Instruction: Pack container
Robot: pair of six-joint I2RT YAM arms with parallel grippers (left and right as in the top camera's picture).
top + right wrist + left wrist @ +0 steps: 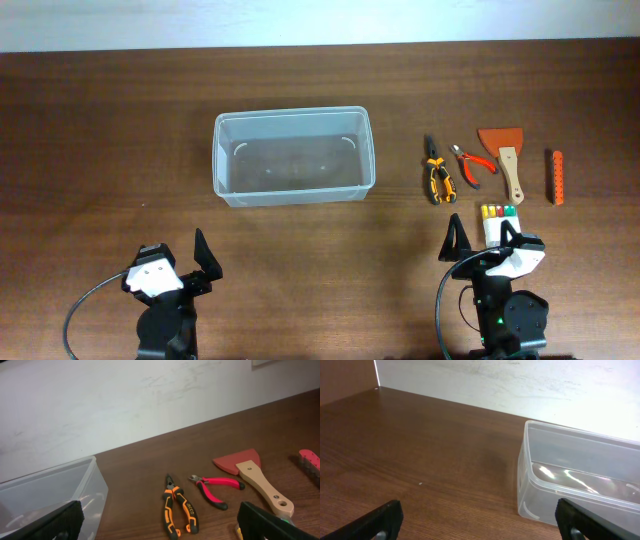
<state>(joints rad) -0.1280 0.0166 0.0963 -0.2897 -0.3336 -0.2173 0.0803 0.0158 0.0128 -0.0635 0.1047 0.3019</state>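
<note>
The clear plastic container stands empty at the table's middle; it also shows in the left wrist view and the right wrist view. To its right lie orange-black pliers, red cutters, a scraper with a red blade and wooden handle and an orange bar. My left gripper is open and empty, near the front left. My right gripper is open and empty, in front of the tools.
A small white box with coloured pieces lies just in front of the tools, under my right gripper's fingers. A pale wall runs behind the table's far edge.
</note>
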